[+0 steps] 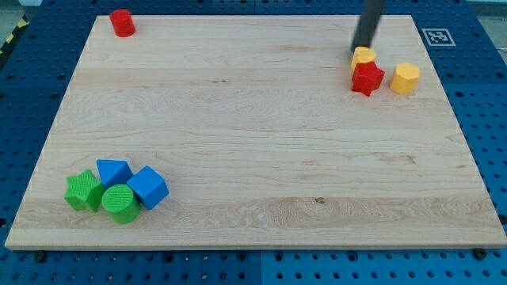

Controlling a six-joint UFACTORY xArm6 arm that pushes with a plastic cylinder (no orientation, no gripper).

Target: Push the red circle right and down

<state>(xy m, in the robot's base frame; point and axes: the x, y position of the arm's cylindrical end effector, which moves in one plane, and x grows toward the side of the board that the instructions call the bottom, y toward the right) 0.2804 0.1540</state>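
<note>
My rod is a straight, slim shaft, dark grey to near black, smooth and plain along the length that shows. It ends at my tip (blunt, same dark tone, with no visible marking or screw).

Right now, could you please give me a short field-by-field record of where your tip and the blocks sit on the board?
tip: my tip at the view's top right, just above the yellow block
target: red circle, alone at the view's top left corner, far from my tip
top right group: red star touching the yellow block; yellow hexagon apart, to its right
bottom left cluster: green star, blue triangle, green circle, blue cube
surface: wooden board
</note>
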